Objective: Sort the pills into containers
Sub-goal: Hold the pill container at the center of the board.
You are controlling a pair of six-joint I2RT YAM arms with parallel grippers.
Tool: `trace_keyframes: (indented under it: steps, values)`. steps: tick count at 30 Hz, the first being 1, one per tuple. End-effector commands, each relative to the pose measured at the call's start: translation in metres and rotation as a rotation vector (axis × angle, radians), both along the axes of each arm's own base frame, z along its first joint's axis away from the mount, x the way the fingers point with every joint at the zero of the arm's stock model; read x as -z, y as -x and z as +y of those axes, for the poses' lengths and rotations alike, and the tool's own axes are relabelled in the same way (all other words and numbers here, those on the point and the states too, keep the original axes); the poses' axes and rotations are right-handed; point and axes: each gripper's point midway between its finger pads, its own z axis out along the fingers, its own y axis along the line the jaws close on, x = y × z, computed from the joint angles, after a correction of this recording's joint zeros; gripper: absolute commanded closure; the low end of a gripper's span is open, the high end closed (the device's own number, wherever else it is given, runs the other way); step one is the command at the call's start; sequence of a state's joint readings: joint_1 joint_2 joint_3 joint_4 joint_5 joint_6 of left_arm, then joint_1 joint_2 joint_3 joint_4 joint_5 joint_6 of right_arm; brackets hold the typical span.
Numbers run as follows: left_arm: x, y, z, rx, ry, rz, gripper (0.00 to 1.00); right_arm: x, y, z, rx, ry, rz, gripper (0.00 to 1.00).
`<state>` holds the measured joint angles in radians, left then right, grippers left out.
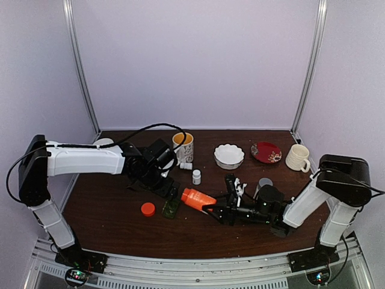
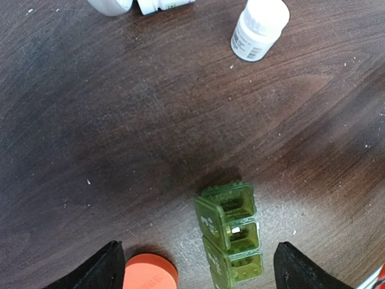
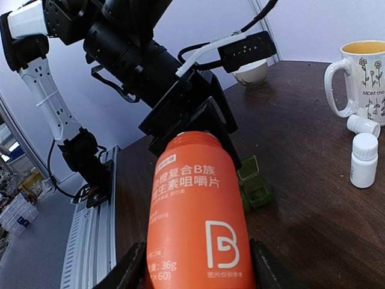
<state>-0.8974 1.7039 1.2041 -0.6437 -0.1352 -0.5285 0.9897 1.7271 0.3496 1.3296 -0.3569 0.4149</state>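
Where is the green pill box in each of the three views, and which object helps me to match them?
Top external: pill box low centre-left, beside the orange cap.
Left wrist: pill box bottom centre, lids open.
Right wrist: pill box right of centre, behind the orange bottle.
Shared landmark: the upright white bottle.

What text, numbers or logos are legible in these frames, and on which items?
Orange bottle: "橙复合B族", "生素咀嚼片", "36g", "×60", and a large "B" logo.
Mug: "MOM"; the rest is blurred.
Upright white bottle: label too small to read.
Pill box: lid marks unreadable.
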Motion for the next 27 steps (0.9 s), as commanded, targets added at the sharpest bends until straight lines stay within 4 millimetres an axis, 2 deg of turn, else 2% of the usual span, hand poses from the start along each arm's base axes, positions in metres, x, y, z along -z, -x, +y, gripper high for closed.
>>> trace_keyframes:
  steps: [1, 9, 13, 17, 27]
  values:
    - [0.003, -0.007, -0.01, -0.015, 0.039, -0.001, 0.12, -0.013, -0.002, 0.009, -0.035, -0.076, -0.008, 1.0]
    - [0.01, -0.01, -0.013, -0.027, 0.038, 0.003, 0.16, 0.009, -0.009, 0.012, -0.039, -0.04, 0.028, 1.0]
    - [0.014, -0.011, -0.014, -0.028, 0.039, 0.003, 0.26, 0.017, -0.012, 0.015, -0.04, -0.031, 0.043, 1.0]
    - [0.016, -0.011, -0.014, -0.03, 0.034, 0.007, 0.41, 0.022, -0.016, 0.017, -0.036, -0.021, 0.054, 1.0]
    - [0.024, -0.004, -0.017, -0.019, 0.043, 0.049, 0.46, 0.033, -0.019, 0.028, -0.06, -0.007, 0.082, 1.0]
